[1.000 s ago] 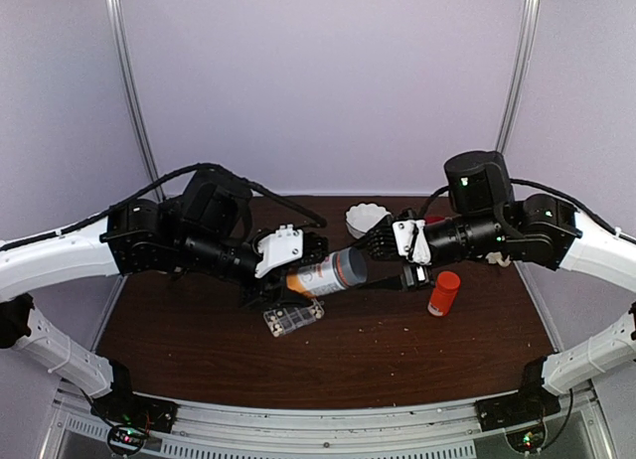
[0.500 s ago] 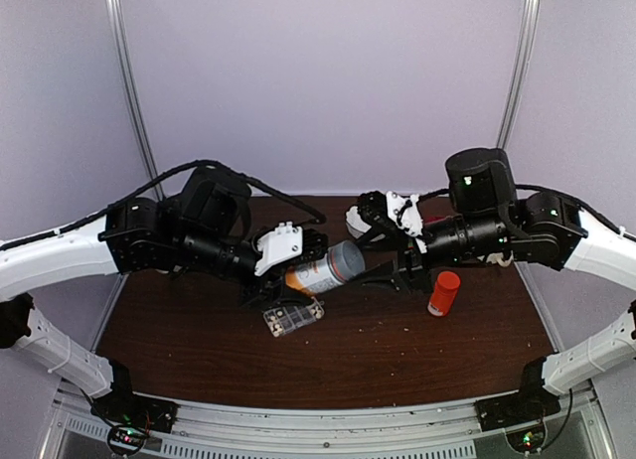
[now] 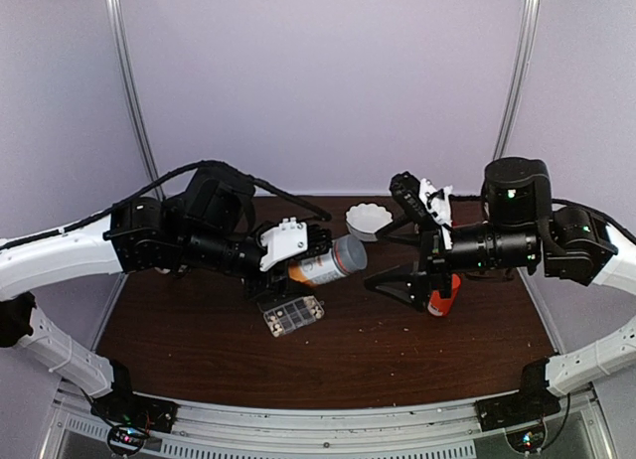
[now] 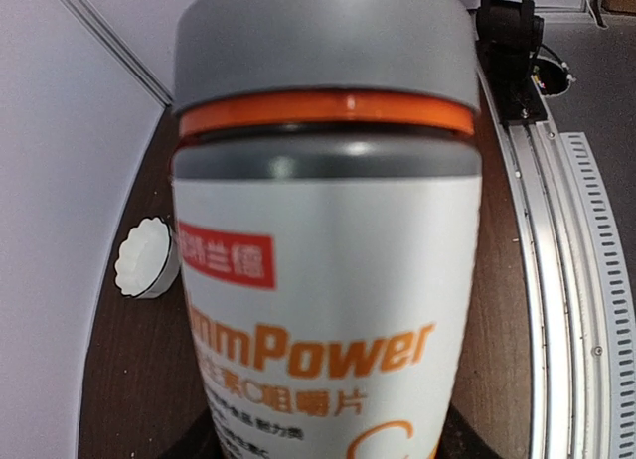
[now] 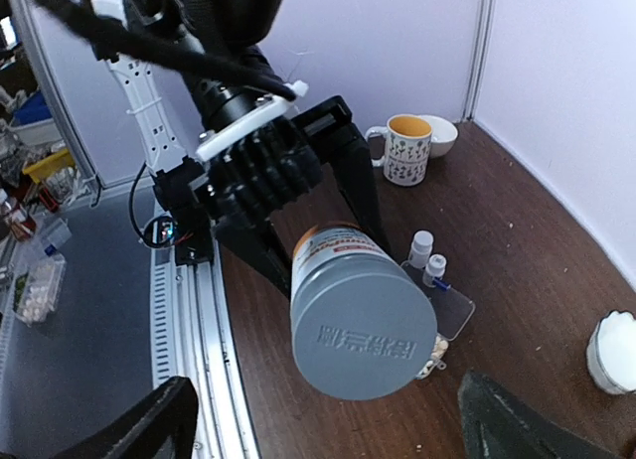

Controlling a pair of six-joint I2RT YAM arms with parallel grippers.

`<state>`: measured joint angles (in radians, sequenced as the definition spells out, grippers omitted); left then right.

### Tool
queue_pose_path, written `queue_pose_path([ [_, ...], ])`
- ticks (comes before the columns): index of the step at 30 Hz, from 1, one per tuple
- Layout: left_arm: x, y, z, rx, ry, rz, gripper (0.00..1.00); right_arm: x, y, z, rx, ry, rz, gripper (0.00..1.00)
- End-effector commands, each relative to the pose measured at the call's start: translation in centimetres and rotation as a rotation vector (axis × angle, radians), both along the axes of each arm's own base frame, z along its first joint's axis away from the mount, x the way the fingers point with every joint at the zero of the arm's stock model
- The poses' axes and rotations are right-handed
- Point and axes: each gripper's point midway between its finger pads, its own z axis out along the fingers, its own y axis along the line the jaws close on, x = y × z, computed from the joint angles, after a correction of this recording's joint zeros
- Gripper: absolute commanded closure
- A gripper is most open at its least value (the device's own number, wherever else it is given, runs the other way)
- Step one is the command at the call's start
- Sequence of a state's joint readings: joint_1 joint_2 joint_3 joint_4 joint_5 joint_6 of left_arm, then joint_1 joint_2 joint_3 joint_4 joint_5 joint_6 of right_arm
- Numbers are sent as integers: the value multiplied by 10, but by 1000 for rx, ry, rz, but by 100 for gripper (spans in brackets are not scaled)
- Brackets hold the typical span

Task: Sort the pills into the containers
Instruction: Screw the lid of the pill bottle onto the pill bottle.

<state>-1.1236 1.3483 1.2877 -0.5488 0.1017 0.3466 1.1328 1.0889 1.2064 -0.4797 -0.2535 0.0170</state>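
My left gripper [image 3: 298, 255] is shut on a white and orange bottle [image 3: 323, 263] and holds it in the air, its grey cap [image 5: 363, 330] on and facing the right arm. The bottle [image 4: 328, 280] fills the left wrist view and hides the fingers there. My right gripper [image 3: 397, 242] stands wide open a little to the right of the cap, touching nothing. The clear pill container [image 3: 293, 315] lies on the table under the bottle. In the right wrist view the container [image 5: 452, 305] shows whitish pills [image 5: 434, 352] at its near end.
A red bottle [image 3: 444, 295] stands below the right gripper, and a white fluted bowl [image 3: 369, 219] sits behind the bottle. Two tiny white bottles [image 5: 427, 255] stand by the container. A mug [image 5: 407, 146] and a bowl [image 5: 440, 131] sit at the table's far left corner.
The right gripper has let go of the bottle's cap, opened wide and drawn back to the right. The left gripper still holds the bottle, now tipped slightly upward.
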Motion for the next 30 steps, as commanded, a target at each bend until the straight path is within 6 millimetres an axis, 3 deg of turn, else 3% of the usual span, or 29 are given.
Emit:
queue_pose_path([
  [1, -4, -7, 20, -67, -15, -40, 100, -7, -15, 12, -18, -310, 91, 2],
  [7, -20, -10, 24, -94, 23, -123, 100, -8, -13, 17, -83, -532, 176, 0],
  [13, -22, -10, 21, -90, 33, -128, 100, -6, 5, 12, -162, -525, 253, 3],
  [27, -21, -11, 18, -77, 37, -130, 100, -13, 16, 7, -148, -510, 315, 37],
  [30, -21, -11, 17, -72, 39, -129, 100, -12, 18, 8, -144, -508, 311, 39],
])
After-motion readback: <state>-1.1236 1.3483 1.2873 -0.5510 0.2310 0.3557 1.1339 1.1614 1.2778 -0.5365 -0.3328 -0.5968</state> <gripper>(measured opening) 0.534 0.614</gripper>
